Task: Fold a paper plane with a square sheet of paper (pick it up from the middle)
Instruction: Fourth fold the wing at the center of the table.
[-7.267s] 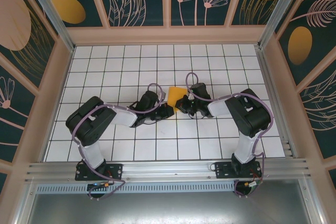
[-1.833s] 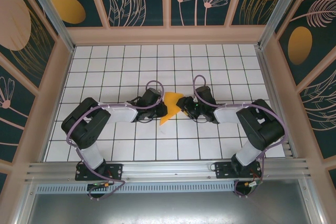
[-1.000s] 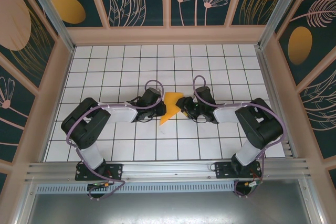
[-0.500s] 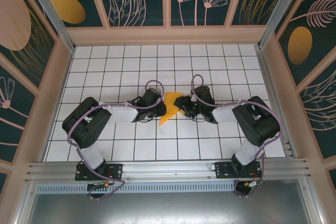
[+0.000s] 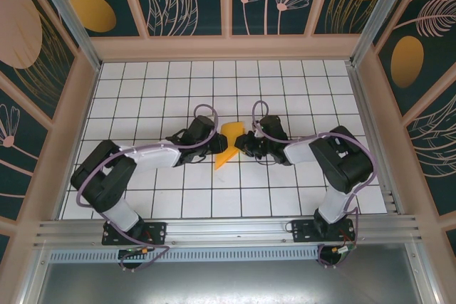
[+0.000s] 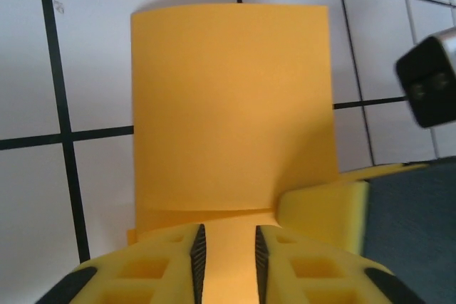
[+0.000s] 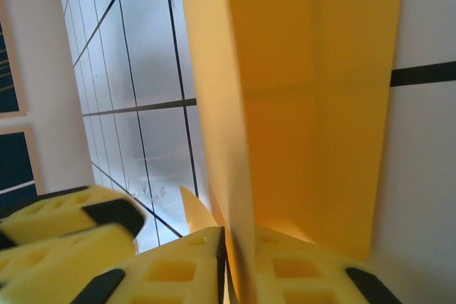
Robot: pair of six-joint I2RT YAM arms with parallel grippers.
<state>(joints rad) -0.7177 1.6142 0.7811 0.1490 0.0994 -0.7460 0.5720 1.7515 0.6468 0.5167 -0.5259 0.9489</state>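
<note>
We're looking at the white gridded tabletop [image 5: 142, 83], and our landmark is the square sheet of paper [image 5: 229, 137], creased into a smaller angular shape near the tabletop's middle. The left arm [image 5: 146, 156] stretches low toward the paper's left side, and the right arm [image 5: 324, 153] toward its right. On to the small stuff. The right gripper [image 7: 222, 243] is at the paper's right edge, jaws closing on a raised fold. The left gripper [image 6: 226, 240] is at its left edge. Paper fills the narrow gap between those jaws, and we cannot tell whether they pinch it.
</note>
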